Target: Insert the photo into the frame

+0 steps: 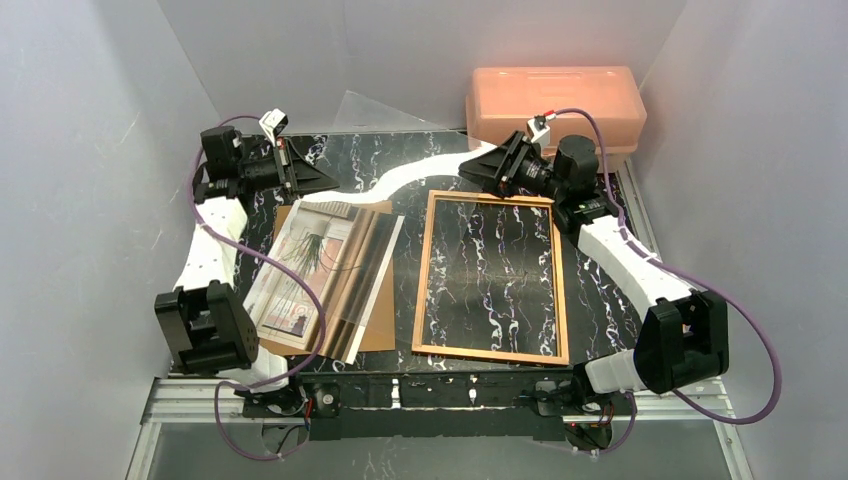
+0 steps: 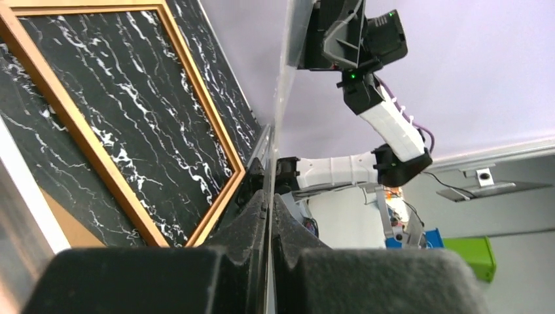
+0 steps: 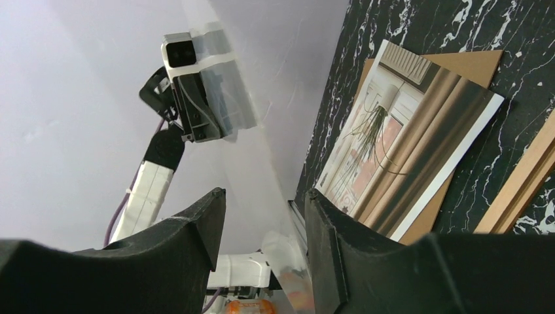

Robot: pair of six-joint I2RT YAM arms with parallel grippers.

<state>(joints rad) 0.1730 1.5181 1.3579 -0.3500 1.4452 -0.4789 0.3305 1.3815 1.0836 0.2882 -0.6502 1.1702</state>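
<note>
The photo (image 1: 320,265) lies face up on the left of the table, showing beige and brown bands (image 3: 399,150). The empty wooden frame (image 1: 492,275) lies flat to its right (image 2: 72,114). My left gripper (image 1: 330,180) is at the far left, shut (image 2: 269,199) on the edge of a clear pane (image 2: 278,98). That pane (image 1: 390,110) is raised off the table and spans across to my right gripper (image 1: 468,170). The right gripper is open (image 3: 265,199), and the pane's (image 3: 255,150) end runs between its fingers, close to the right one.
A brown backing board (image 1: 375,330) lies under the photo. A pink plastic box (image 1: 555,100) stands at the back right, just behind the right wrist. Grey walls close in the table on three sides.
</note>
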